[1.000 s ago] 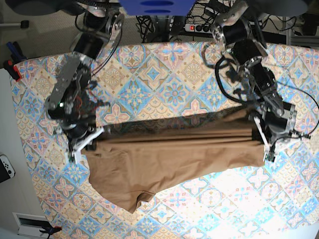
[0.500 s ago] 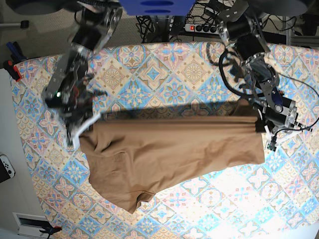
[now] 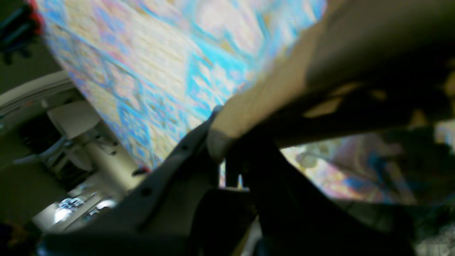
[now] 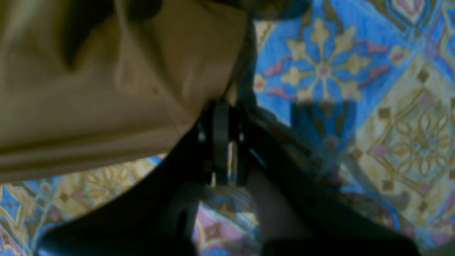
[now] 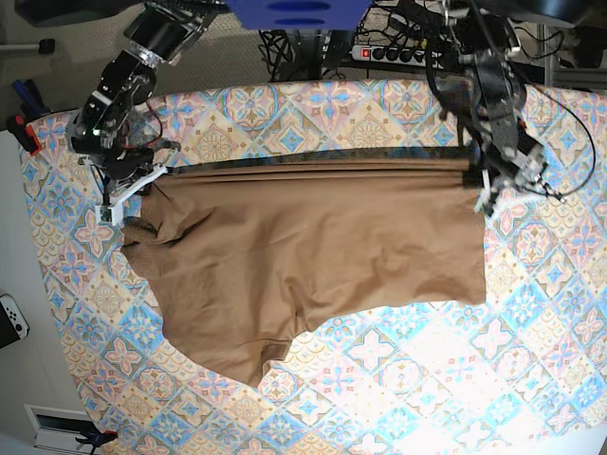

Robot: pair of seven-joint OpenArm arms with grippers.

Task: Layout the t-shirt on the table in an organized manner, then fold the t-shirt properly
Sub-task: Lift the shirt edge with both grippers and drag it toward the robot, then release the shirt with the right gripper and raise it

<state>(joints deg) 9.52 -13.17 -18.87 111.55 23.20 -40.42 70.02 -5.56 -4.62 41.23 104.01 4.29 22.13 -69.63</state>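
Tension matters: with left gripper point(image 5: 486, 201) and right gripper point(image 5: 121, 199) each clamped on the t-shirt point(image 5: 313, 256), keep its 12 o'clock edge taut while lowering onto the bench point(image 5: 398, 379)

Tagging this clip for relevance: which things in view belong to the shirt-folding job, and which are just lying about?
Part of the job: t-shirt, table, left gripper and right gripper, both shut on the t-shirt's upper edge.

Lying about: power strip, white controller, red clamp.
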